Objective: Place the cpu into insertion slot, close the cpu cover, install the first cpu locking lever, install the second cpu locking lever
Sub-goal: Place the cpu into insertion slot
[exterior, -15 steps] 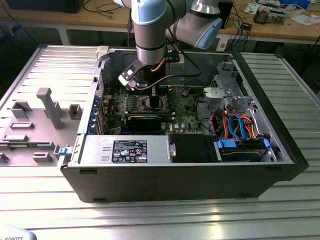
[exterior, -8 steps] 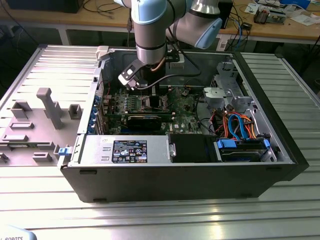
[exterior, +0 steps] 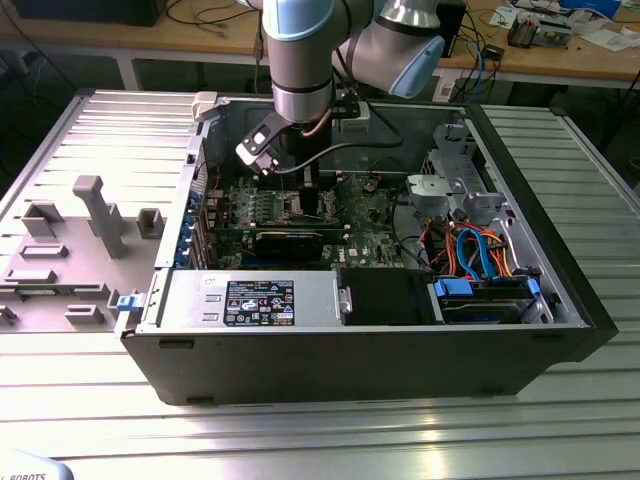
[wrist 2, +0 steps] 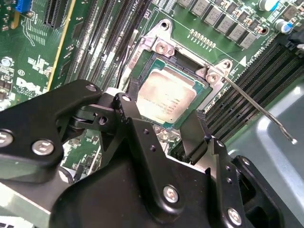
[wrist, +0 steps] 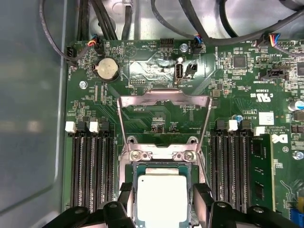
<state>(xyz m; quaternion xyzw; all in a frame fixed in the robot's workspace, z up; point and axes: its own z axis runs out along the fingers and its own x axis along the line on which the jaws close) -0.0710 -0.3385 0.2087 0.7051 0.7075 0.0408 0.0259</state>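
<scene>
While cpu (wrist: 161,197) sits in socket (wrist: 161,165), cpu cover (wrist: 164,99) open, gripper (wrist: 164,191) above

Setting: electronics lab. An open computer case (exterior: 350,360) rests on a ribbed metal tabletop (exterior: 300,440); behind it, a wooden tabletop (exterior: 560,62) carries cables (exterior: 215,15).

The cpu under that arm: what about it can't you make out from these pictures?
- First wrist view: one edge of the cpu is cut off by the picture's edge.
- Second wrist view: the end effector covers one side of it.
- Exterior view: the end effector stands in front of it, and that spot is too small to read.
- Whether it sits fully flat: cannot tell.
</scene>
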